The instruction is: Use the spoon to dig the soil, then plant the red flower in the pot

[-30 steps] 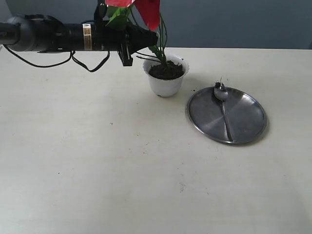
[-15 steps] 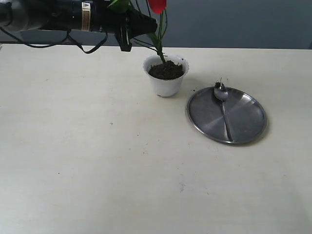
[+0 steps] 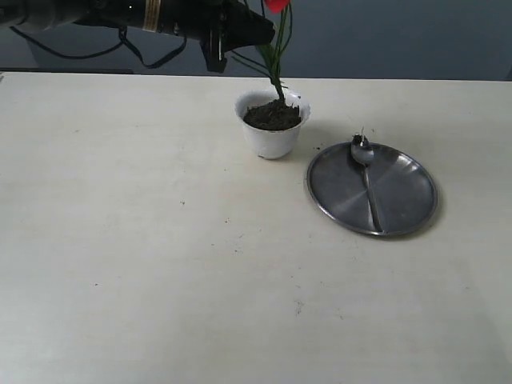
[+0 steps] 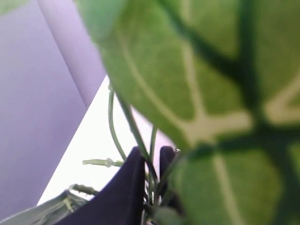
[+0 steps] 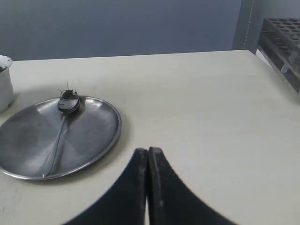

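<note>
We record a pale desk bearing two groups of things, both in its far half. At the far centre stands the pot, white, scalloped at the rim, upright, and filled nearly to the brim with the soil, dark and crumbly. Rising from that soil we note the thin green stalks of the red flower. Its bloom is cut off by the top edge of the exterior view. The stalk feet meet the soil on the pot's far right side, though we cannot tell how deep they sit. The left arm reaches in level from the far left, above the desk, and the left jaws are clamped on the red flower well above the pot rim. In the left wrist view we see the stems pinched between the two dark jaws, with a large green leaf filling most of the picture. Right of the pot and a little nearer lies a round steel plate, close to the pot without touching it. On it lies the spoon, handle pointing near, bowl at the plate's far rim with a dark clump on it. The right jaws are pressed together with nothing between them, hovering over bare desk apart from the plate. A dark rack shows at the edge of the right wrist view.
</note>
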Tool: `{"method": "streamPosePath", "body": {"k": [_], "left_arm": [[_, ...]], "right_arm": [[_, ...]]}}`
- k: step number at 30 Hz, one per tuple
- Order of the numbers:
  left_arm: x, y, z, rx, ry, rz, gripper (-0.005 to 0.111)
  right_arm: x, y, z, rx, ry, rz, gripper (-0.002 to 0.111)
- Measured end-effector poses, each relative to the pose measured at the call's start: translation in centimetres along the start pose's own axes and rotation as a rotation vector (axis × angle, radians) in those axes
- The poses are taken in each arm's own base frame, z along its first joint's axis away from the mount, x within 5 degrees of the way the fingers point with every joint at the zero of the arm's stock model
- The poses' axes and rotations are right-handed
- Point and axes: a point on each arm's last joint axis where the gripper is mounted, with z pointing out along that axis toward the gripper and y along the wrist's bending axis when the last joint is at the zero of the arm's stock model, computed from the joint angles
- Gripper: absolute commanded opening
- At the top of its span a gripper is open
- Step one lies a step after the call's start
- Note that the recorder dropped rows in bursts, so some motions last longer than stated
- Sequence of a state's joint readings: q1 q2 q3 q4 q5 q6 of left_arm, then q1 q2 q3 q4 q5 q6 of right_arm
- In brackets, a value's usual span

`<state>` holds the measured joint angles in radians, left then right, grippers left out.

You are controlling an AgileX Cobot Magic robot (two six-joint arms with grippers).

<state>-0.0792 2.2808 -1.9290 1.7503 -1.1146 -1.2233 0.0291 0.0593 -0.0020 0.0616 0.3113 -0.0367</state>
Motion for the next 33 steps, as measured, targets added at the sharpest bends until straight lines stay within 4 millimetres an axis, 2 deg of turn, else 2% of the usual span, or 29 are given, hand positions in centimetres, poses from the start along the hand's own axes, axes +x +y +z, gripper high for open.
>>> {"method": "streamPosePath", "body": {"k": [5,21,33], "left_arm": [[0.0,0.0,0.1,0.001,0.004,-0.014,0.000],[1.9,-0.2,1.6,0.003,0.030,-0.053,0.000],[2.0,-0.2,1.7,0.009,0.028,-0.150,0.000]], "right_arm": [[0.0,0.0,0.0,0.000,0.000,0.000,-0.001],[0.0,0.0,0.0,0.000,0.000,0.000,-0.001],[0.0,0.0,0.0,0.000,0.000,0.000,-0.001]]}}
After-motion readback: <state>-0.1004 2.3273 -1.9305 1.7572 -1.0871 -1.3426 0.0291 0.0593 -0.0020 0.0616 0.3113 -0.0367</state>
